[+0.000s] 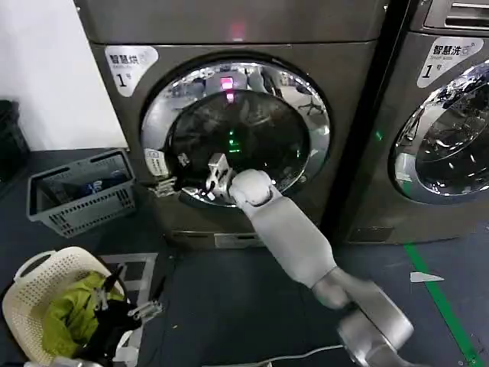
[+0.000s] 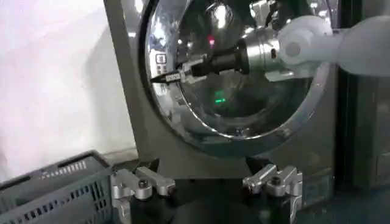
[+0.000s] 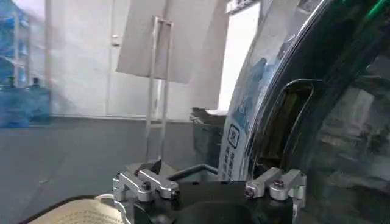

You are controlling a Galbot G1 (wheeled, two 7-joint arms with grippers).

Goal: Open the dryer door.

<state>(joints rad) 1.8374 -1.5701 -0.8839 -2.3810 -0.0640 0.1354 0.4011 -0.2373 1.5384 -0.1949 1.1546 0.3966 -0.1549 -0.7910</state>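
The dryer (image 1: pixel 229 30) is a dark grey-bronze machine with a white sticker marked 1. Its door (image 1: pixel 260 130) has a chrome ring around dark bulging glass, seen also from the left wrist as the door (image 2: pixel 244 115). My right arm reaches up from the lower right, and the right gripper (image 1: pixel 164 186) is at the door's left rim, low on that side. It stands open, the right gripper (image 3: pixel 210 184) holding nothing, one finger close to the door's chrome edge (image 3: pixel 244 122). My left gripper (image 2: pixel 208 181) is open and empty, held low and well short of the dryer.
A grey plastic crate (image 1: pixel 80 191) stands on the floor left of the dryer. A cream laundry basket (image 1: pixel 46 298) with green cloth sits at the front left. A second chrome-doored machine (image 1: pixel 443 130) stands to the right, with a green floor line (image 1: pixel 439 298) before it.
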